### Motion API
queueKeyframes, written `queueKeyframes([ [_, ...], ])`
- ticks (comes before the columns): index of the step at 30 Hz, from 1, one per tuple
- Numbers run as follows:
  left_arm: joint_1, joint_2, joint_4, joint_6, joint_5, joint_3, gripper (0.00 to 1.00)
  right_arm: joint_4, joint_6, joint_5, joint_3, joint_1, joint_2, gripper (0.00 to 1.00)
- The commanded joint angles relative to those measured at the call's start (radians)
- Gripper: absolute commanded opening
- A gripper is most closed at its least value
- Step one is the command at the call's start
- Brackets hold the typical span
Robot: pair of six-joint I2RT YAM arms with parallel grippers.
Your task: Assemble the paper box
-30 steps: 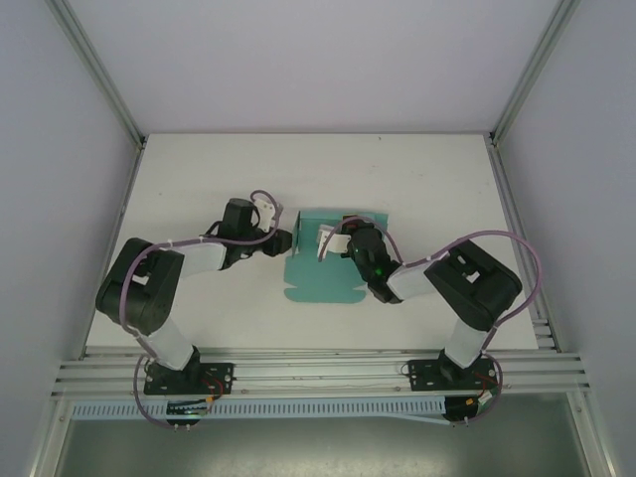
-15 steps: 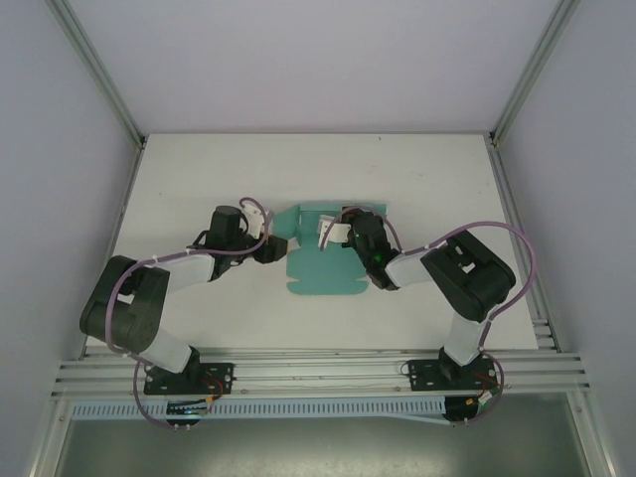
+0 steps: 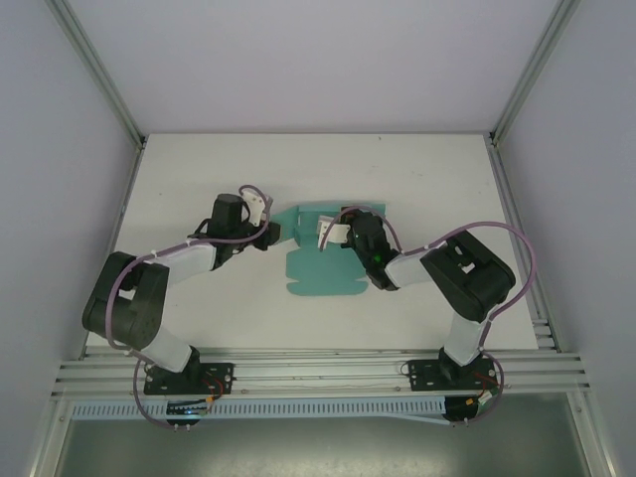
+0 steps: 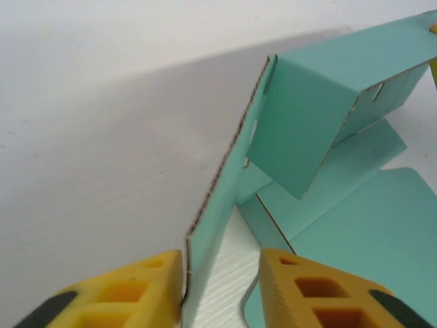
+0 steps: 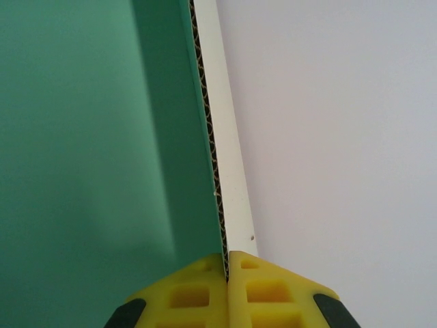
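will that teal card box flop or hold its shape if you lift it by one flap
Likely fairly stiff: the paper box shows a corrugated edge, and its flap stands up without sagging. Probably light, so it may slide on the table when pushed.

On my left wrist camera, the left tool (image 4: 220, 281) has its yellow fingers (image 4: 123, 297) parted. An upright flap of the teal paper box (image 4: 307, 123) stands between them, touching the left finger and clear of the right. The folded panels rest on the white counter (image 4: 102, 102).
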Motion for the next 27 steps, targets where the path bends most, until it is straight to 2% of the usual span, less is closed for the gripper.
queueKeyframes([
  [1,-0.021,0.047,-0.072,0.002,-0.050,0.068,0.14,0.020,0.010,0.013,0.001,0.017,0.019,0.00],
  [5,-0.104,0.090,-0.178,0.006,-0.256,0.142,0.00,0.040,0.001,0.064,0.016,0.029,0.040,0.00],
  [10,-0.168,0.154,-0.361,-0.106,-0.488,0.246,0.00,0.042,0.000,0.097,0.020,0.055,0.049,0.00],
  [11,-0.180,0.172,-0.391,-0.123,-0.506,0.267,0.00,0.041,0.005,0.099,0.020,0.062,0.048,0.00],
  [17,-0.263,0.245,-0.429,-0.172,-0.532,0.338,0.00,0.029,0.039,0.110,0.026,0.075,0.050,0.00],
  [22,-0.285,0.280,-0.397,-0.217,-0.478,0.357,0.00,0.038,0.039,0.121,0.022,0.082,0.048,0.00],
  [27,-0.286,0.229,-0.350,-0.210,-0.424,0.314,0.01,0.042,0.045,0.126,0.017,0.081,0.050,0.00],
])
